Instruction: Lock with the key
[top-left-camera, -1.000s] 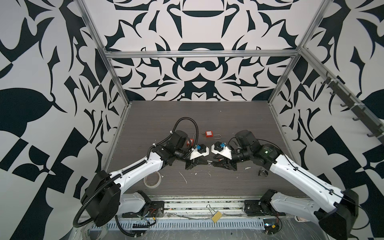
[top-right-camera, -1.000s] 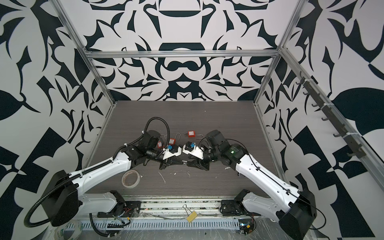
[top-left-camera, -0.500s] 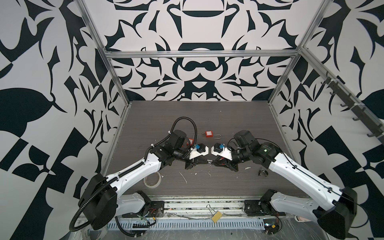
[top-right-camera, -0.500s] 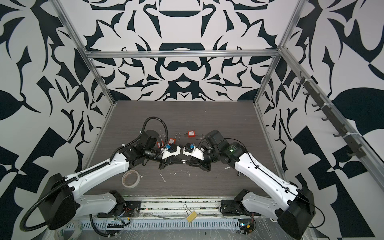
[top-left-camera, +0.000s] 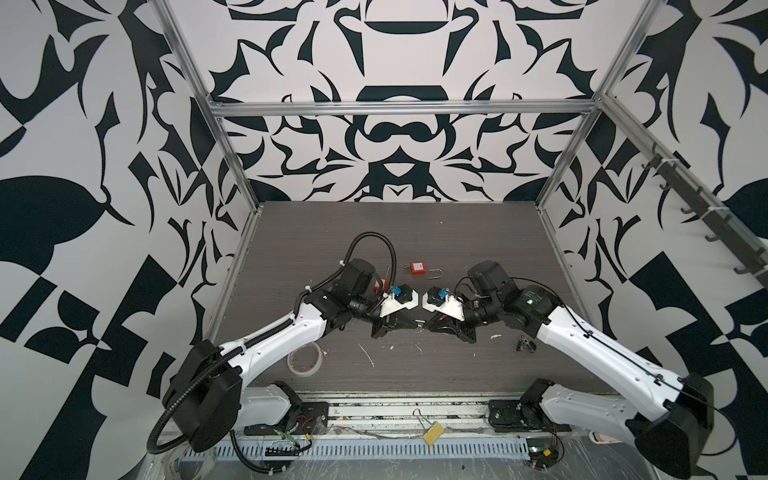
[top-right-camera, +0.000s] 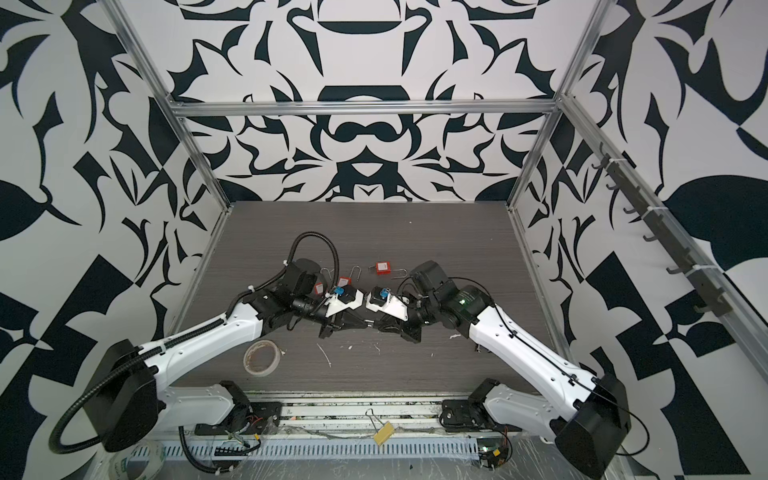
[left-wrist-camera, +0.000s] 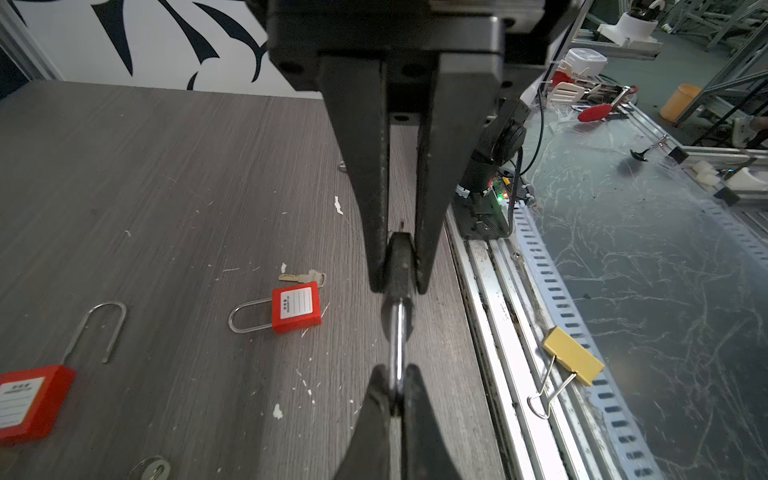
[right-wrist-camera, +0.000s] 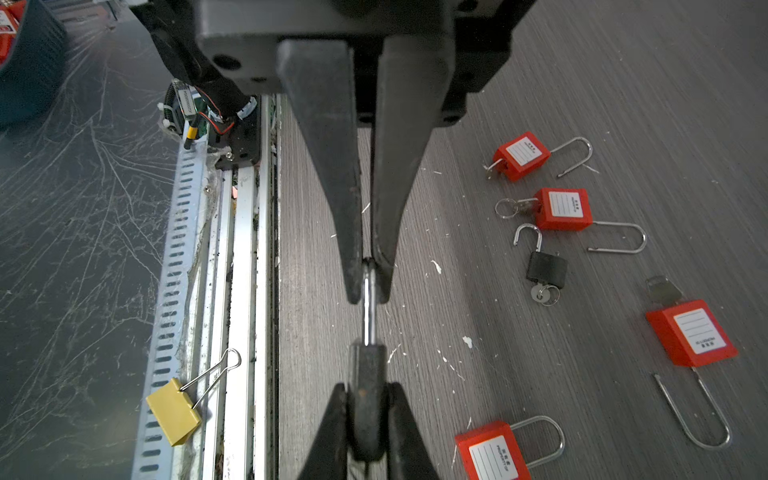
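Observation:
A black padlock hangs well above the table between my two grippers. My left gripper (left-wrist-camera: 397, 374) is shut on its silver shackle (left-wrist-camera: 398, 332). My right gripper (right-wrist-camera: 368, 390) is shut on the black padlock body (right-wrist-camera: 368, 370). In both top views the left gripper (top-left-camera: 414, 323) and right gripper (top-left-camera: 430, 325) meet tip to tip at the table's middle front. Whether a key sits in the held padlock is hidden. A loose key (left-wrist-camera: 303, 277) lies on the table beside a red padlock (left-wrist-camera: 296, 307).
Several red padlocks (right-wrist-camera: 563, 208) with open shackles lie on the far side, and one (top-left-camera: 419, 268) lies behind the grippers. A second black padlock (right-wrist-camera: 545, 266) with keys lies among them. A tape roll (top-left-camera: 304, 360) sits at front left. A yellow binder clip (top-left-camera: 432, 434) lies on the front rail.
My right gripper has shut on the padlock body. The left gripper has kept its hold on the shackle.

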